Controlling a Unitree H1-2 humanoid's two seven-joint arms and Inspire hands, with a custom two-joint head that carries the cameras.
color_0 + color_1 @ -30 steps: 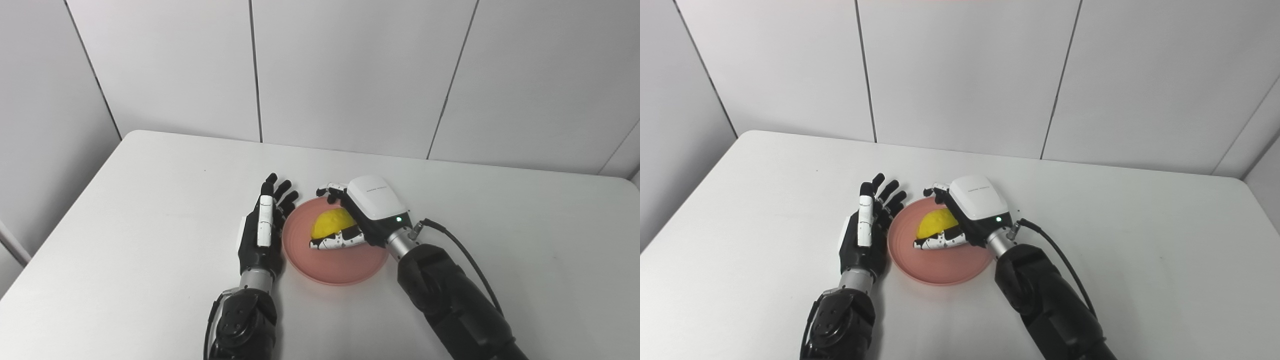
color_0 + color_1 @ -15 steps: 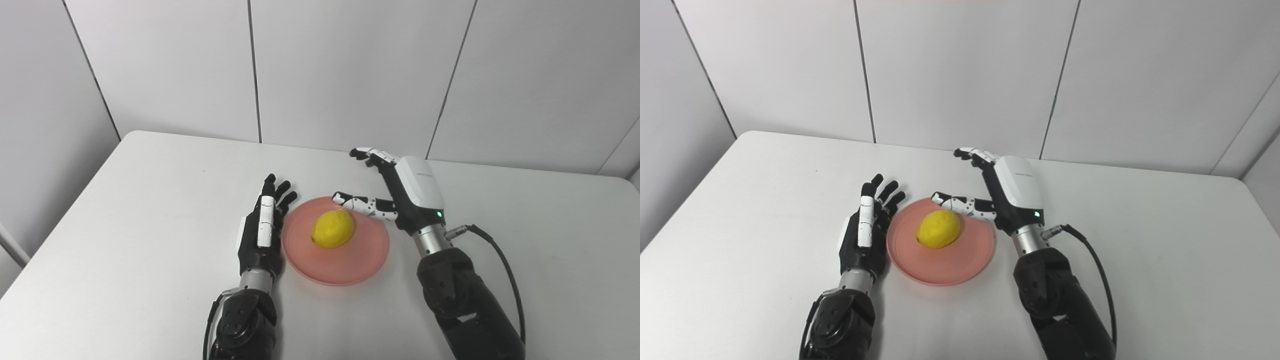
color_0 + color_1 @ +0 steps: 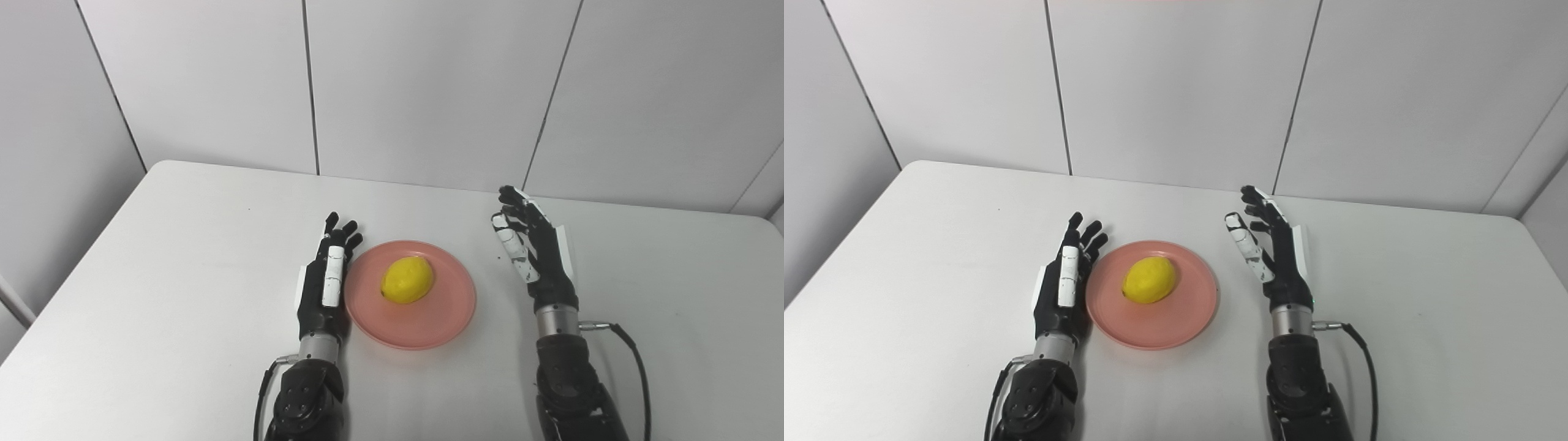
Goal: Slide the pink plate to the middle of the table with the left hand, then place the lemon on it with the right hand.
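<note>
- Left-eye view, hands: both hands are seen with fingers spread and nothing held. The left hand (image 3: 323, 288) is laid edge-on along the left rim of the pink plate (image 3: 450, 309), just beside it; whether it is touching cannot be told. The right hand (image 3: 534, 257) is raised to the right of the plate, palm turned towards it and clearly apart from the rim.
- Left-eye view, task things: the lemon (image 3: 407, 280) is seen resting inside the plate, a little back and left of the plate's centre, with its long axis tilted from near-left to far-right. Nothing else is carried by the plate. The plate is set near the middle of the white table (image 3: 153, 275).
- Left-eye view, key relation: the lemon lies to the left of the right hand and to the right of the left hand, with the left hand the nearer. Both steps are judged done, so only a retreat of the hands appears to be called for.
- Right-eye view: the same layout is shown from a slightly different place. The left hand (image 3: 1062, 288) is again pressed close to the plate's (image 3: 1188, 318) left edge, the right hand (image 3: 1274, 257) is spread and empty beyond the right edge, and the lemon (image 3: 1149, 280) is seated on the plate untouched by either hand.
</note>
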